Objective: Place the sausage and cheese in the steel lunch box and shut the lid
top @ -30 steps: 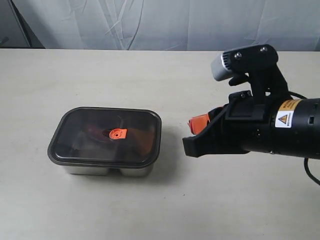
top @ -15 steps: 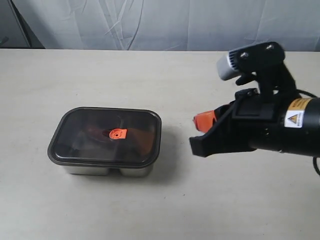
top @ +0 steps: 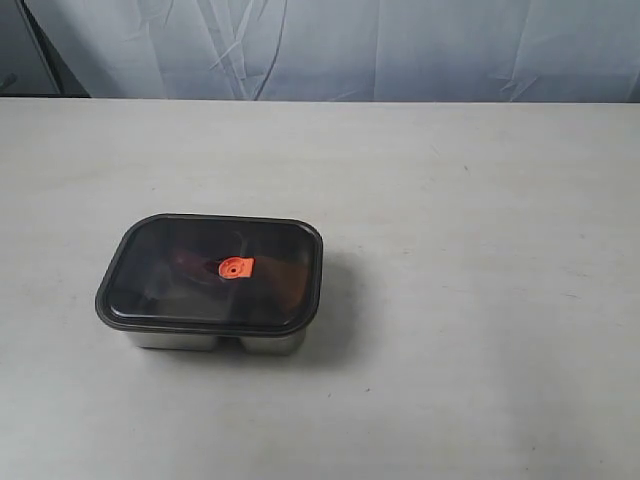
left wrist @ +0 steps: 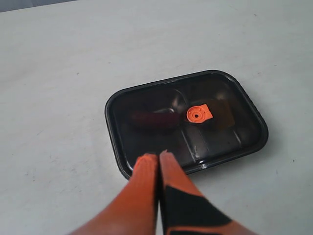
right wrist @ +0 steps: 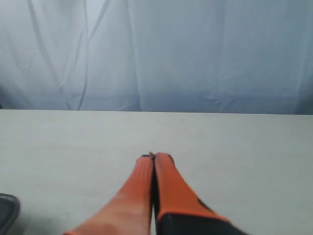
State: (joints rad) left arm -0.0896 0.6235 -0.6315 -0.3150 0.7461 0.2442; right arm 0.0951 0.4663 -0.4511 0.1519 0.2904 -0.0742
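The steel lunch box (top: pixel 215 341) sits left of centre on the table with the dark translucent lid (top: pixel 170 275) seated on top, orange valve tab (top: pixel 236 267) at its middle. Through the lid the sausage (left wrist: pixel 154 119) shows as a dark-red shape in one compartment; the cheese (left wrist: pixel 222 113) is a dim brownish shape beside the tab. My left gripper (left wrist: pixel 159 156) is shut and empty, its tips over the near rim of the lid (left wrist: pixel 146 103). My right gripper (right wrist: pixel 154 156) is shut and empty above bare table. Neither arm appears in the exterior view.
A pale table (top: pixel 480 300) stretches around the box. A wrinkled white-blue curtain (top: pixel 350 45) hangs along the far edge. A dark rounded corner (right wrist: pixel 7 210) shows at the edge of the right wrist view.
The right arm, which hung right of the box, has drawn back to the right and left the exterior view. The lidded box has not moved.
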